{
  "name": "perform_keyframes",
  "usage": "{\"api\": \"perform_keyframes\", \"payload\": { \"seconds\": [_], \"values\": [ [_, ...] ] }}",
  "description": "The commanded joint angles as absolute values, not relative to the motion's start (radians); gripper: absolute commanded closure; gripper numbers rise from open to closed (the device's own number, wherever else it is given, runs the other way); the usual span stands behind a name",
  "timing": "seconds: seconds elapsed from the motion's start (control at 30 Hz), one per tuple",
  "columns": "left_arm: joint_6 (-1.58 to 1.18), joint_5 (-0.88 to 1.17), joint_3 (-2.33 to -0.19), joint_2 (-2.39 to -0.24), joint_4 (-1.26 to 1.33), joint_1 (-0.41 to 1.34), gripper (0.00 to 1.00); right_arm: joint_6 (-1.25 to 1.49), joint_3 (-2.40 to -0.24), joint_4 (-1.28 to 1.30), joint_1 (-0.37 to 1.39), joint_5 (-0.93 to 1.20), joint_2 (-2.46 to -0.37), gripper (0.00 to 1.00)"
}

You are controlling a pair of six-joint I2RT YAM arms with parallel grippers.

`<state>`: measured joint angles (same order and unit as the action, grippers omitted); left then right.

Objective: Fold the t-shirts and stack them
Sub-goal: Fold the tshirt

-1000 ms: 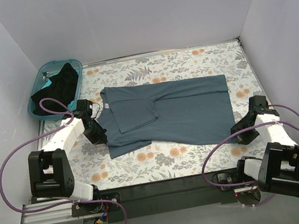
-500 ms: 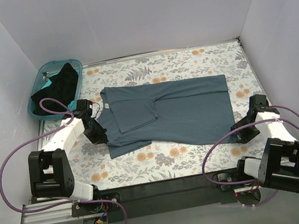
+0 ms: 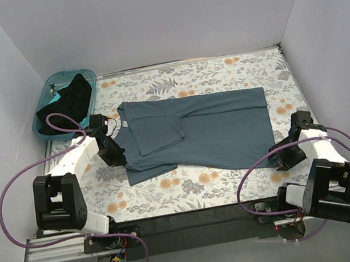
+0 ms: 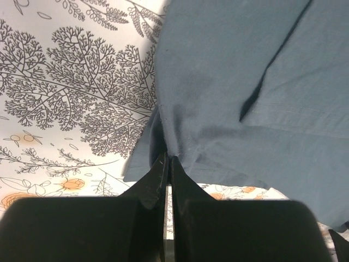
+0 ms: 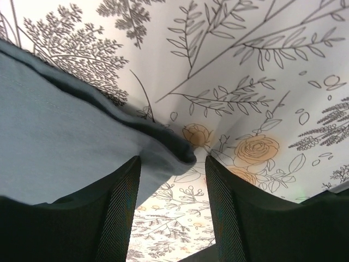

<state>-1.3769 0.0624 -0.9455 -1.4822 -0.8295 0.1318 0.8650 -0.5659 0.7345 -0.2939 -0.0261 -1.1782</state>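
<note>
Barely shifted, the right pincer [image 5: 172,164] sits nearer the blue-grey t-shirt [image 3: 208,129] corner.

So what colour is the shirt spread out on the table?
It's a plain slate blue-grey t-shirt, seen best in the top external view.

The spread t-shirt [image 3: 215,131] is slate blue-grey, the table [image 3: 191,189] white with grey foliage and orange flowers, the basket [image 3: 49,90] teal, the t-shirt inside it [image 3: 70,98] black.

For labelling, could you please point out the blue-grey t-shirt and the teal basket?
blue-grey t-shirt [image 3: 228,129]: top external view, middle of its body.
teal basket [image 3: 44,98]: top external view, its left rim.
</note>
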Motion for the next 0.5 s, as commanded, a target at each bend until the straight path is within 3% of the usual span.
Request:
{"api": "perform_keyframes", "payload": {
  "seconds": [0.0,0.47],
  "values": [
    [-1.384,0.078,-0.988,-1.474,-0.818,0.124,1.0,0.902,-0.534,0.813,-0.291,-0.064,-1.164,0.5],
    [-1.379,0.077,-0.989,-1.482,-0.816,0.123,1.0,0.936,-0.511,0.755,-0.291,-0.113,-1.212,0.56]
  ]
}}
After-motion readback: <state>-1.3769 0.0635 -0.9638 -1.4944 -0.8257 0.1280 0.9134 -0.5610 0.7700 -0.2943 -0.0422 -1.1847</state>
